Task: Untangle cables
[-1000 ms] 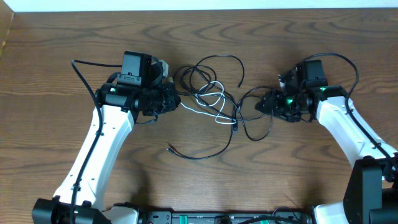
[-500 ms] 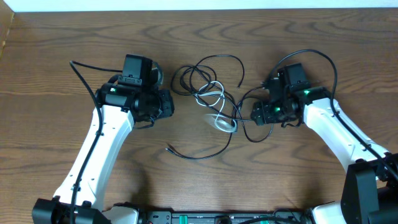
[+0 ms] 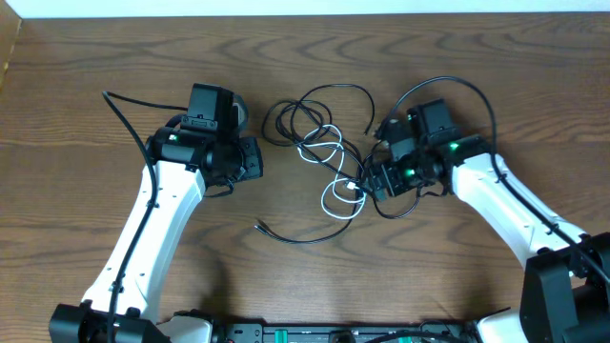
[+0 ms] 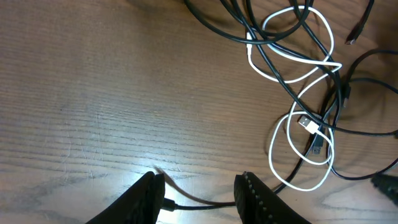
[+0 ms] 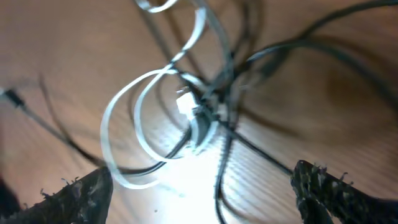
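The cables lie tangled on the wooden table between my arms. Several black cords (image 3: 334, 88) loop around one white cord (image 3: 325, 198). One black cord trails to a loose plug end (image 3: 260, 227) at the front. My left gripper (image 3: 252, 159) is open, left of the tangle and apart from it. In the left wrist view it (image 4: 199, 200) is open over a black plug end lying on the wood, with the white cord (image 4: 272, 148) to the right. My right gripper (image 3: 368, 181) is open at the tangle's right edge. In the blurred right wrist view it (image 5: 205, 193) straddles the white loop (image 5: 107, 132) and black cords.
The table's far edge meets a white strip (image 3: 305, 8) at the back. Thick black arm wires arc over each arm, one at the left (image 3: 129, 98) and one at the right (image 3: 448, 82).
My right gripper has moved left and forward into the tangle's right side. My left gripper has drawn back left, away from the white cord. The white cord's lower loop now lies farther forward.
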You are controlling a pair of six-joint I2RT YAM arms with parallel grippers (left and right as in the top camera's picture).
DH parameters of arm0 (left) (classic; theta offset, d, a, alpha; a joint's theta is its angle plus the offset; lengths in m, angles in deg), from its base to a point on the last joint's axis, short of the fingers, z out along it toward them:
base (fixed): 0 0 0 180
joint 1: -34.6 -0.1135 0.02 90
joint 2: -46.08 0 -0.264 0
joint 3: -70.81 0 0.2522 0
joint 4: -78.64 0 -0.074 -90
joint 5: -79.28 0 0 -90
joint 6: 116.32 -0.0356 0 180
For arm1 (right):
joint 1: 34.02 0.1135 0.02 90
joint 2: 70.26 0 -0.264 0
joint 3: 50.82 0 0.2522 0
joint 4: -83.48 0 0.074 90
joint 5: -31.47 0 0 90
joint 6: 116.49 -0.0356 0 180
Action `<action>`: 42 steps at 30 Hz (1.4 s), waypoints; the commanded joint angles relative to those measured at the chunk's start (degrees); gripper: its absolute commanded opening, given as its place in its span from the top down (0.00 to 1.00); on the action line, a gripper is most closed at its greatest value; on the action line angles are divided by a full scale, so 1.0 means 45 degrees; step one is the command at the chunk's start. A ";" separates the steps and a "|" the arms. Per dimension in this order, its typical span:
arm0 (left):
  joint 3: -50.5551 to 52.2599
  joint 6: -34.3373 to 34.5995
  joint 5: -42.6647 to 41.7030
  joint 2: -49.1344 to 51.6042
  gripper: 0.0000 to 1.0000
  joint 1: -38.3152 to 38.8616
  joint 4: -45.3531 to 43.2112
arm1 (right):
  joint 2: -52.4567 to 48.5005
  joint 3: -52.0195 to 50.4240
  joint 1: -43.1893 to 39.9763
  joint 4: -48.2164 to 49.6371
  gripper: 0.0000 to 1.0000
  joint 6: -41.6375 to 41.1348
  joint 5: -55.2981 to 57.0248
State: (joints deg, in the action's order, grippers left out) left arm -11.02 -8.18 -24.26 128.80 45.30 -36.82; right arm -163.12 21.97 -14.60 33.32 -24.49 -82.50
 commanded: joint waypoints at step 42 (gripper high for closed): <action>-0.0107 -0.0068 0.0165 -0.0092 0.59 -0.0005 0.0432 | -0.0034 -0.3045 0.3303 0.3342 0.75 -1.3814 0.3215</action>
State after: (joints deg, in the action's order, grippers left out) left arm -11.02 -8.18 -24.09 128.80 45.30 -35.13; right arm -163.20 9.03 -0.13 47.90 -83.63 -69.34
